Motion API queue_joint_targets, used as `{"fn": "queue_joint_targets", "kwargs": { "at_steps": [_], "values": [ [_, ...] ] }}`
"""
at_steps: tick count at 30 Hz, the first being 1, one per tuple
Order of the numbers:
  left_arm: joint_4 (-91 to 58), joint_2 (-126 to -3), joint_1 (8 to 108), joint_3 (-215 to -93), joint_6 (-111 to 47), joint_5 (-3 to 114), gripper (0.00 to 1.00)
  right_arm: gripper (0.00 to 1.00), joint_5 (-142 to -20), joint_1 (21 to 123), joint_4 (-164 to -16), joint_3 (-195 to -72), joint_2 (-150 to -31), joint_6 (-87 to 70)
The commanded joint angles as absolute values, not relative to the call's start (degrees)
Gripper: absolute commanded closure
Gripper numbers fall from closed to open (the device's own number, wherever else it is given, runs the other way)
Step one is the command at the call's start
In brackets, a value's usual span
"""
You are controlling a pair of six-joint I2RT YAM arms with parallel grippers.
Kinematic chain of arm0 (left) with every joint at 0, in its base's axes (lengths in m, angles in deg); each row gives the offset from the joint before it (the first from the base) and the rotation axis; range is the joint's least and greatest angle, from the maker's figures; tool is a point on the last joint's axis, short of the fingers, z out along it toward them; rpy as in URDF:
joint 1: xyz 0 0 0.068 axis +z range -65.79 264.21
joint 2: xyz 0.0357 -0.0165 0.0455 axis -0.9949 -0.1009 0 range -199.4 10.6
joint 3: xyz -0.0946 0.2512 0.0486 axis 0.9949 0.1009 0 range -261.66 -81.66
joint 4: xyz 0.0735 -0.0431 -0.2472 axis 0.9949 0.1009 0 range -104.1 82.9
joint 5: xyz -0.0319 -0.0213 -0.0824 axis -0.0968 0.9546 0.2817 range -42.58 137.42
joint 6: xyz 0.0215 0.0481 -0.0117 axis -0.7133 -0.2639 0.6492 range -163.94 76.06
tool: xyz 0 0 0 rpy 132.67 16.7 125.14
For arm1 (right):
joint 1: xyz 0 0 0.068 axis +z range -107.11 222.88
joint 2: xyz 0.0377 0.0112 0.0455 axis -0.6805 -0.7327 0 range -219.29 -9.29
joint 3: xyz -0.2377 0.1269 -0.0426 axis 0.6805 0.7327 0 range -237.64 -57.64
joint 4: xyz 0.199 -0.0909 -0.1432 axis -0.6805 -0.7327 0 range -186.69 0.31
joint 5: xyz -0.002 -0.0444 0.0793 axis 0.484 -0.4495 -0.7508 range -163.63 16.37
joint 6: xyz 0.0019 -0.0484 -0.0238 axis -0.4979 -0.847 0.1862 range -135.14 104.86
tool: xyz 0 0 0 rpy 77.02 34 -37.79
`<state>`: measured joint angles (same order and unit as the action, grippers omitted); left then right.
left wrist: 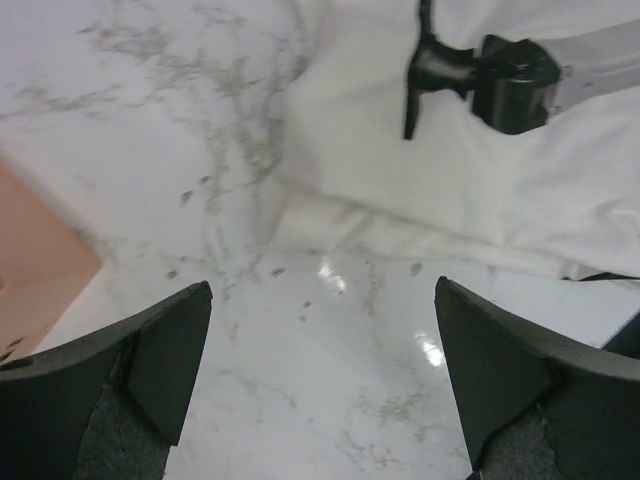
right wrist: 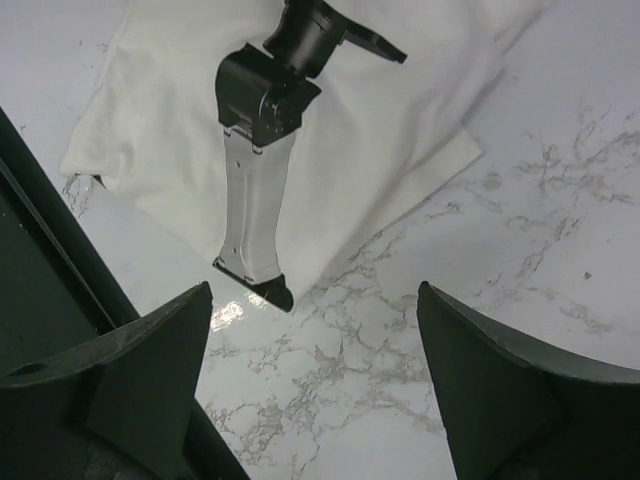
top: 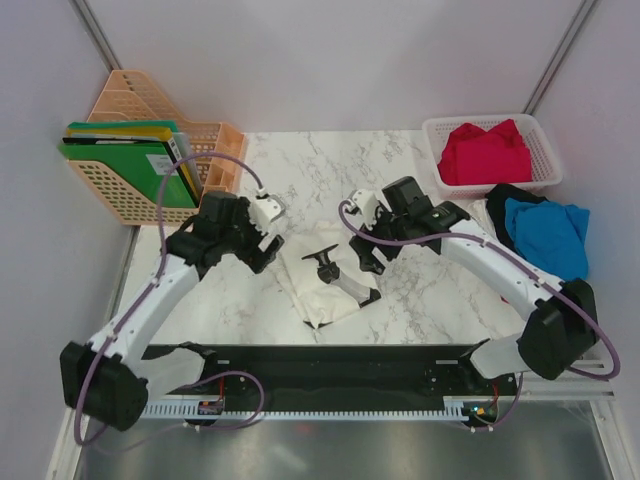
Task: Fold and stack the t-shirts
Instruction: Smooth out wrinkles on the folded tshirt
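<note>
Lying mid-table between the two arms: folded white cloth t-shirt (top: 310, 298) on the white marble-pattern table (top: 430, 290). It sits skewed to the table edges, with one corner pointing at the near edge. Its long axis runs roughly far-left to near-right. Neck and sleeves can't be made out, so which end is the collar can't be told.

A long black-and-grey picture is printed on it on about the same diagonal, black head at the far end.

Left pincer (left wrist: 322, 290): fingers spread wide with nothing between them, over bare table just beside the shirt's left edge. Right pincer (right wrist: 315, 295): also spread wide and holding nothing, over bare marble just beside the shirt's right corner.

Top view only:
- Red cloth t-shirt (top: 485, 152) bunched in the white plastic mesh basket (top: 432, 135), far right.
- Bright blue cloth t-shirt (top: 550, 232) crumpled on top of a black cloth t-shirt (top: 500, 198), at the right table edge in front of the basket.
- Peach plastic lattice rack (top: 130, 100) holding green plastic folders (top: 120, 165), far left.

Left wrist view adds a second cloth layer showing under the shirt's near edge, plus a blurred peach patch at frame left. Right wrist view adds the printed picture's full length, its black tip reaching the cloth's edge. Neither wrist view shows the coloured shirts.
</note>
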<state>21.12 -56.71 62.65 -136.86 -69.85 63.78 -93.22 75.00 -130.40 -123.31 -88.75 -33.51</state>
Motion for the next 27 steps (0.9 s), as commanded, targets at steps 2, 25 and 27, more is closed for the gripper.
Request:
{"fn": "queue_joint_targets", "kwargs": {
  "at_steps": [2,25,27],
  "values": [
    [11.13,-46.72,70.83,-131.94,-73.90,48.83,0.00,0.08,-89.99,82.51,-126.62,-130.67,-96.29,-31.93],
    [14.38,-32.47,82.10,-122.80,-76.10,47.68,0.00,0.07,-89.80,94.29,-117.29,-137.28,-129.43,-32.10],
    [13.85,-33.08,82.10,-122.88,-75.93,47.59,0.00,0.07,-90.15,96.84,-117.46,-136.92,-129.96,-32.72]
  ]
}}
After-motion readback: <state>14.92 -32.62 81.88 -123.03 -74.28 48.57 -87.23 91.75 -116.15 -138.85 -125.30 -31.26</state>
